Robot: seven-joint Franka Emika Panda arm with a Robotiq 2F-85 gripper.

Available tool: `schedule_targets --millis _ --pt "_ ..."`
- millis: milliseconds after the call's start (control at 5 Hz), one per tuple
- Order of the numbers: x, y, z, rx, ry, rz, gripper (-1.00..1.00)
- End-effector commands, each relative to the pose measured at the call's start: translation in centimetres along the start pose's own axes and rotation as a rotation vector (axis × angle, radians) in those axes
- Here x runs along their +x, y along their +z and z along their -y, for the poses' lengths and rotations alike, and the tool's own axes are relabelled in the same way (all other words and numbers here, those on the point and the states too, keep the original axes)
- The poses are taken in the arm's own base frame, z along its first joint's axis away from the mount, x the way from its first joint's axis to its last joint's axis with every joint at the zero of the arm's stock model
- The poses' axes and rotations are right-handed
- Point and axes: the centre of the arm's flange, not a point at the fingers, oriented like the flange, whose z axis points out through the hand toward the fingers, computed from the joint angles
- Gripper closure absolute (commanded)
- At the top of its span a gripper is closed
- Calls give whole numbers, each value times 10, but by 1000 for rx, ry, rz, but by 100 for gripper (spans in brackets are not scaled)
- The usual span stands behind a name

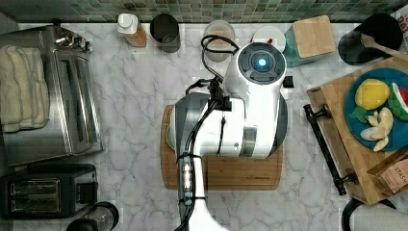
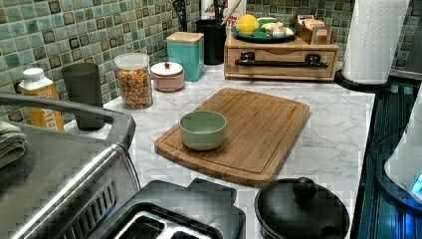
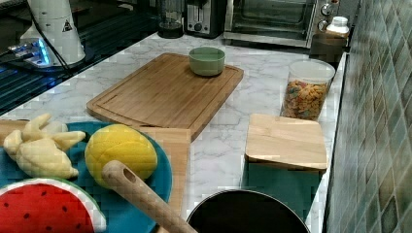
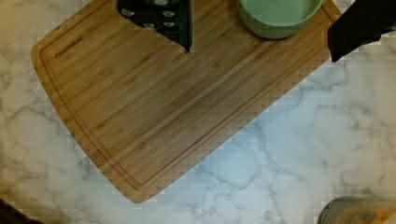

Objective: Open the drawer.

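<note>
Hovering over the cutting board (image 1: 226,175), my pincer (image 4: 261,35) hangs released; the drawer's handle (image 1: 326,149) lies lengthwise at the top view's right.

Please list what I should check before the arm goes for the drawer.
1. Drawer shut, ready to pull: ok.
2. Handle free of clutter: ok.
3. Gripper open and empty: ok.
4. Gripper at the handle: not ok; it hangs over the board, beside the bowl.
5. Counter between board and handle bare in the top view: ok.
6. Plate on the drawer unit stays put when pulling: cannot tell.
</note>
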Motion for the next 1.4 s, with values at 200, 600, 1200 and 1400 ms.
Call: schedule_targets --millis 200,600,1200,1400 --pt "-2 6 -50 -76 -465 -68 -100" --pt "4 17 -99 -122 -764 -157 -100" --pt "44 44 -164 -115 -965 -203 -100" --pt "48 59 -185 -137 -1001 -216 -100"
